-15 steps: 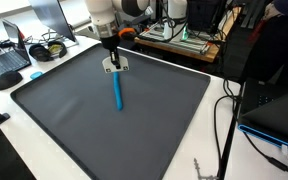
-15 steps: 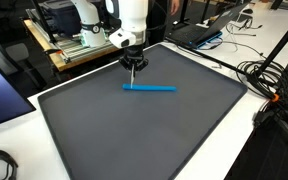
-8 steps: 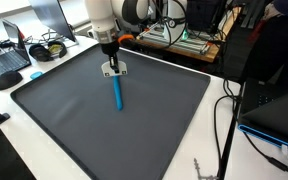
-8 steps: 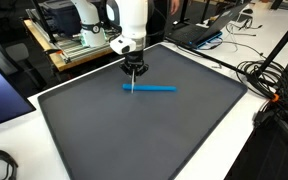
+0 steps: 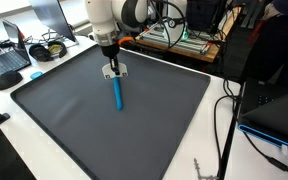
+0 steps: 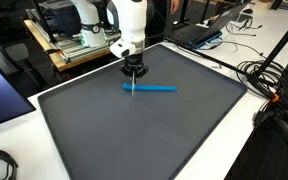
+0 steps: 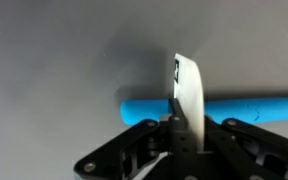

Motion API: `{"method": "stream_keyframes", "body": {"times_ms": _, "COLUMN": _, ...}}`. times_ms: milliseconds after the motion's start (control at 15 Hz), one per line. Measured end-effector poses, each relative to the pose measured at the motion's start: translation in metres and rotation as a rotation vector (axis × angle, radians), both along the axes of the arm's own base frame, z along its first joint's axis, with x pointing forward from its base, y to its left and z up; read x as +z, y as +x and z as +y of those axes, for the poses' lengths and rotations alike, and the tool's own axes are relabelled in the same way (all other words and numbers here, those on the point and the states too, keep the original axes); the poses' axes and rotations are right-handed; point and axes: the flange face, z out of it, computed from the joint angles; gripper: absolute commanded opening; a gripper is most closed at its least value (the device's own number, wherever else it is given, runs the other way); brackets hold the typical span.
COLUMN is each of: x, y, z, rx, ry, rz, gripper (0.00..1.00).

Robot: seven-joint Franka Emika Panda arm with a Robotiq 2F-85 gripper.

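A blue stick-shaped object [image 5: 117, 92] lies flat on the dark grey mat [image 5: 154, 115]. It also shows in the other exterior view [image 6: 150, 87] and as a horizontal bar in the wrist view [image 7: 234, 108]. My gripper [image 5: 112, 66] [image 6: 133, 72] [image 7: 180, 118] hangs over one end of the blue object. It is shut on a thin white flat piece [image 7: 187, 90] that points down. The tip of the white piece [image 6: 134, 88] is at or just above the blue object; I cannot tell whether they touch.
The mat lies on a white table [image 5: 44, 165]. A laptop and headphones [image 5: 14, 62] sit beyond one mat edge. Electronics and cables [image 5: 179, 38] stand behind the robot base. More cables and a tripod [image 6: 269, 85] are beside the table.
My gripper has come down a little with the white piece, closer to the end of the blue object. The blue object has not moved.
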Motion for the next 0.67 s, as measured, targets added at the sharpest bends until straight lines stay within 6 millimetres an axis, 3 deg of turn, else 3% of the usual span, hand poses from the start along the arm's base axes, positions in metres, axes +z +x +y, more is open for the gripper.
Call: {"method": "stream_keyframes", "body": {"times_ms": 667, "x": -0.011, "y": -0.004, "z": -0.012, "rx": -0.034, "ry": 0.052, "rz": -0.034, "gripper": 0.01}}
